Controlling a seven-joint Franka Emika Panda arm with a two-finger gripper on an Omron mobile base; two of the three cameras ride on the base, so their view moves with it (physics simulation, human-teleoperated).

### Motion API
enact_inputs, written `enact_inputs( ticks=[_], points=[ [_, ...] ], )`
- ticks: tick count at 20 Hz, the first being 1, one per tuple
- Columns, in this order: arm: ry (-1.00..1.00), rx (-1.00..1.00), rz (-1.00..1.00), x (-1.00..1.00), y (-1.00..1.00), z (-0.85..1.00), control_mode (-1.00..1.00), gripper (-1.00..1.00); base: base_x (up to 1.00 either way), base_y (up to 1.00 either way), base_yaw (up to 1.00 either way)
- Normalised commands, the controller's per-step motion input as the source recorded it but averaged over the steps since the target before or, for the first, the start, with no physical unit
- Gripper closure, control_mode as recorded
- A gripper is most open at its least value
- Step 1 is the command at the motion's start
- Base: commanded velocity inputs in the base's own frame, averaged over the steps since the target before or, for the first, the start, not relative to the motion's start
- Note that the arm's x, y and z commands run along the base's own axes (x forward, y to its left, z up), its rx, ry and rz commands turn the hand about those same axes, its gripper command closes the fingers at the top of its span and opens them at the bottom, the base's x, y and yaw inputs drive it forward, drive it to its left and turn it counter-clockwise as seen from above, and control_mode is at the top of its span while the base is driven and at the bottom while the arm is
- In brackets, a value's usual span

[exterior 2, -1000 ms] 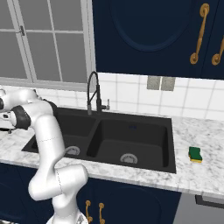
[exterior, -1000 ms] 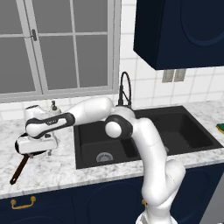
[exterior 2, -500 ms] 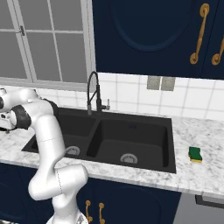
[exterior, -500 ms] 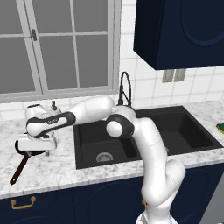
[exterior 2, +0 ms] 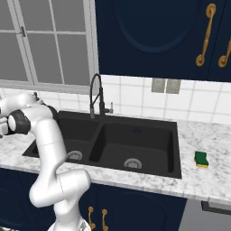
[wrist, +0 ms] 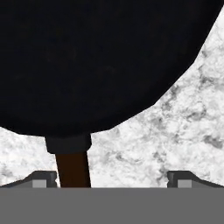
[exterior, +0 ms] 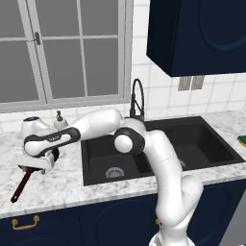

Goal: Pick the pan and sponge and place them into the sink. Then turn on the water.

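The pan (wrist: 87, 61) lay on the marble desk (wrist: 183, 131) at the sink's (exterior: 192, 144) nine o'clock — ungrasped. The tool (wrist: 111, 177) hovered wide open over its handle (exterior: 21, 185). The sponge (exterior 2: 201, 159) sat at three o'clock; everything remained undone.

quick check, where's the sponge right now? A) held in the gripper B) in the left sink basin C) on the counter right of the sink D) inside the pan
C: the sponge lies flat on the marble counter to the right of the sink, far from the open gripper, which hangs over the pan.
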Motion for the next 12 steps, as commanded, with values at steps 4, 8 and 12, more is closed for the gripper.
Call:
enact_inputs(
  ticks=[4, 8, 12],
  points=[
    [-0.05, 0.0, -0.01, 0.0, 0.39, 0.0, -1.0, -1.0, 0.0, 0.0, 0.0],
    [0.0, -0.03, 0.0, 0.0, 0.06, -0.2, -1.0, -1.0, 0.0, 0.0, 0.0],
    [0.0, 0.0, 0.0, 0.0, -0.11, -0.25, -1.0, -1.0, 0.0, 0.0, 0.0]
  ],
)
